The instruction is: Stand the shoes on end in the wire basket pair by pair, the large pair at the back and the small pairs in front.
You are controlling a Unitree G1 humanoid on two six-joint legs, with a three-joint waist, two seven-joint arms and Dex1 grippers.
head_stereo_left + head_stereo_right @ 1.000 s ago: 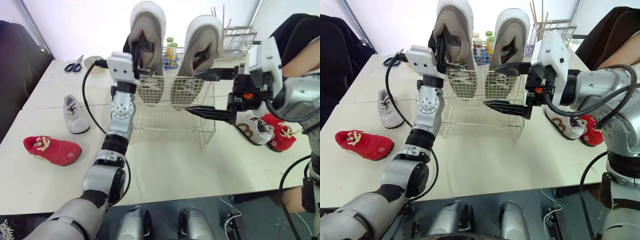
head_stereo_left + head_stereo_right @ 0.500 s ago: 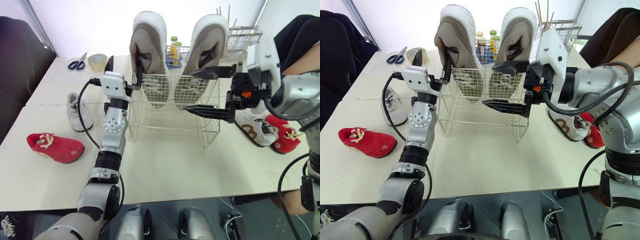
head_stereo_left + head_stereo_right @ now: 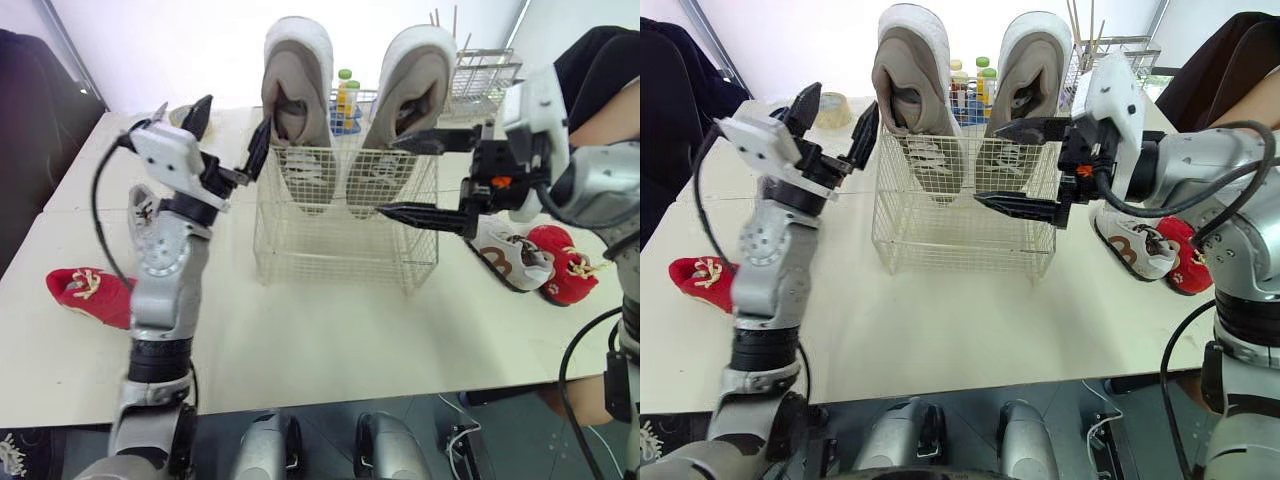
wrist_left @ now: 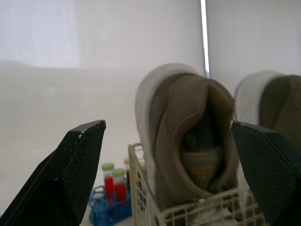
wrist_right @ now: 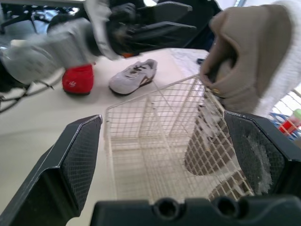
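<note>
- Left pincer [image 3: 232,128] spread wide, empty, beside the wire basket [image 3: 335,250].
- Right pincer [image 3: 395,178] wide apart, empty, at its right side.
- 2 large shoes [image 3: 297,100] stand on end inside, at the back.

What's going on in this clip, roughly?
A robot is loading shoes into a wire basket. Two large tan shoes stand on end at its back. The left gripper and right gripper are open and empty, either side of the basket's top. On the table lie a red shoe and grey shoe on the left, a white shoe and second red shoe on the right.
</note>
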